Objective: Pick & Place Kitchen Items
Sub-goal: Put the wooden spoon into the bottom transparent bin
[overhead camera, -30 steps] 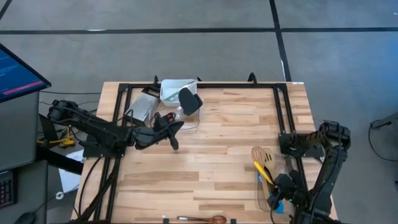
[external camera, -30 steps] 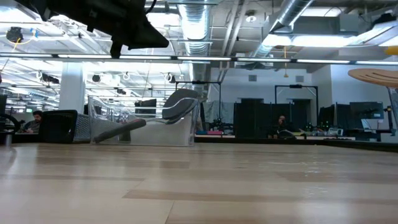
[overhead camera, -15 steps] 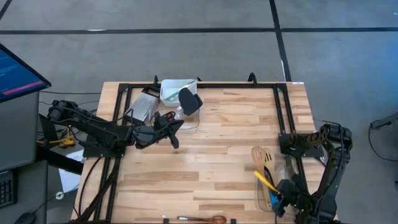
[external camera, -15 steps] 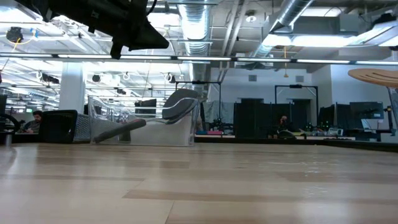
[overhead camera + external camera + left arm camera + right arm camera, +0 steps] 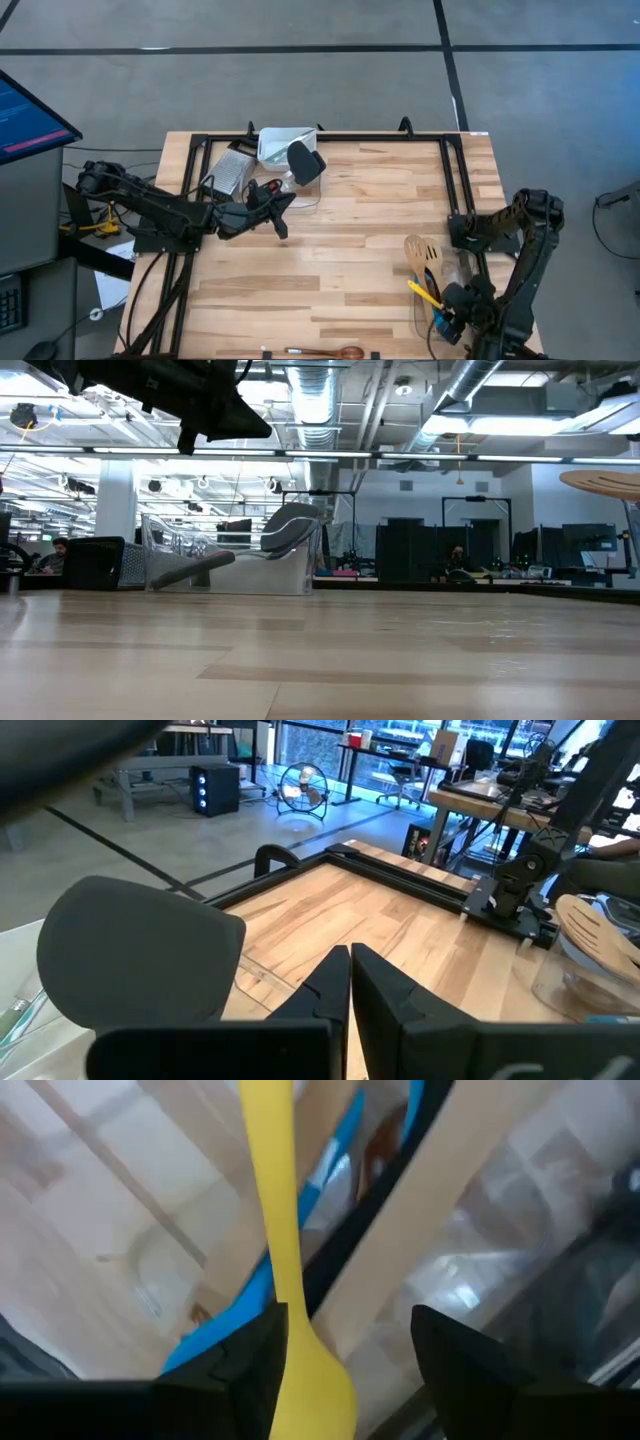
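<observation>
right gripper [image 5: 452, 318] over the clear tub [image 5: 432, 318] at the tabletop's right edge near the front corner, fingers spread with the yellow spoon [image 5: 283, 1270] lying between them, untouched on either side; judged a release, so that the spoon drops among the utensils already gathered there. the yellow spoon [image 5: 424, 292] is a slim bright handle leaning out over the tub's inner rim, beside a slotted wooden turner [image 5: 417, 250], a blue handle and a black handle. left gripper [image 5: 283, 232] closed on nothing, hovering near the back-left tub [image 5: 283, 145], which holds a black spatula [image 5: 303, 160]. a wooden spoon [image 5: 325, 352] lies at the front edge, not yet collected.
</observation>
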